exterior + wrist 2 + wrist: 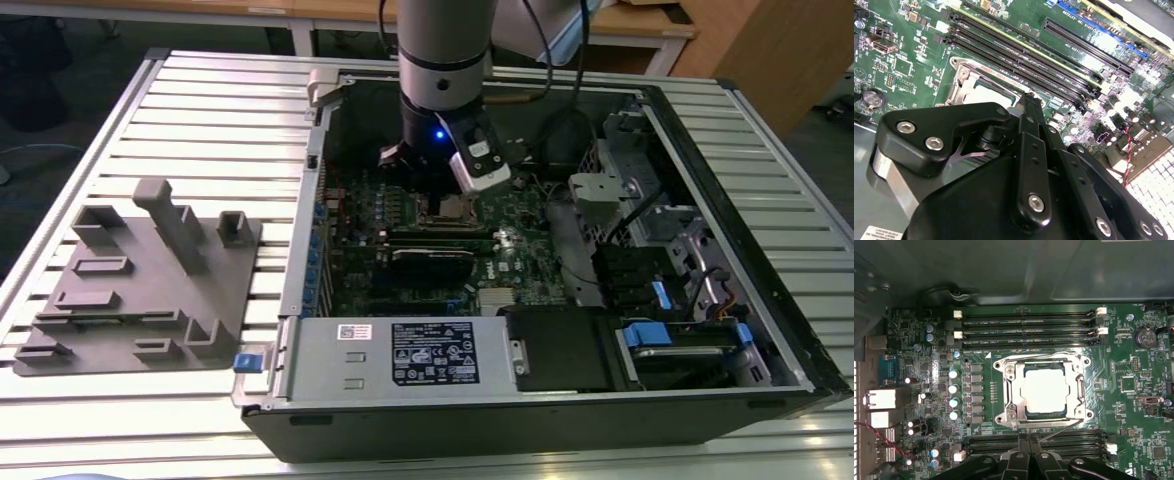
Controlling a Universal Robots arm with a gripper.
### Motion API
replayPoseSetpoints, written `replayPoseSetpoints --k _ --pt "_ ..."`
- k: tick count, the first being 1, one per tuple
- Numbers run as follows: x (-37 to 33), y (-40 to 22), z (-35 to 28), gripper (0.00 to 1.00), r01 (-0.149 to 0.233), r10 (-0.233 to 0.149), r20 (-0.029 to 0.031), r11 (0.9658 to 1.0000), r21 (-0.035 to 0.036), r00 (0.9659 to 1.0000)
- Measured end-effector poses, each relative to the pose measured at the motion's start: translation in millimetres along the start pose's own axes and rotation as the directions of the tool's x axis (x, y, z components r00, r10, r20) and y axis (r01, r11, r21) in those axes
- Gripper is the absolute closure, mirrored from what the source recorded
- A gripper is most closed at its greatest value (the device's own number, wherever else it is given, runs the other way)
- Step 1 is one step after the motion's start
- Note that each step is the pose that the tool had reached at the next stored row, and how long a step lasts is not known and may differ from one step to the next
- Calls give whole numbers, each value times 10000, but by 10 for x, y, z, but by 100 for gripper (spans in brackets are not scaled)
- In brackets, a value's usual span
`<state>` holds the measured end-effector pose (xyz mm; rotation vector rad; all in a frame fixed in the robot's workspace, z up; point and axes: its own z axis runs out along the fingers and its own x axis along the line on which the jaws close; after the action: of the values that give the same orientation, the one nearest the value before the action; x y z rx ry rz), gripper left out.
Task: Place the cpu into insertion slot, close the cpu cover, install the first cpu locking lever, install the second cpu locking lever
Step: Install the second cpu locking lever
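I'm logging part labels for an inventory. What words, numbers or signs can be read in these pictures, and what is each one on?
No text here can be quoted.
Black label on the grey metal box: white print, too small to read.
White sticker beside it: too small to read.
Green circuit board: white markings, too blurred to read.
cpu: no print can be made out on its top.

A white printed label sits on the grey power supply box in the exterior view. Its print cannot be read. Fine white lettering on the green circuit board is likewise illegible.
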<state>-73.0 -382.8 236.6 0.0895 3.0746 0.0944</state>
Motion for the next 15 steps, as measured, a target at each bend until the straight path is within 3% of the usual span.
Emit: replayPoseSetpoints --k 9,15 --pt "91 -10 77 89 0 0 1 10000 8 10000" --pt "97 -12 96 89 0 0 -1 10000 16 10000"
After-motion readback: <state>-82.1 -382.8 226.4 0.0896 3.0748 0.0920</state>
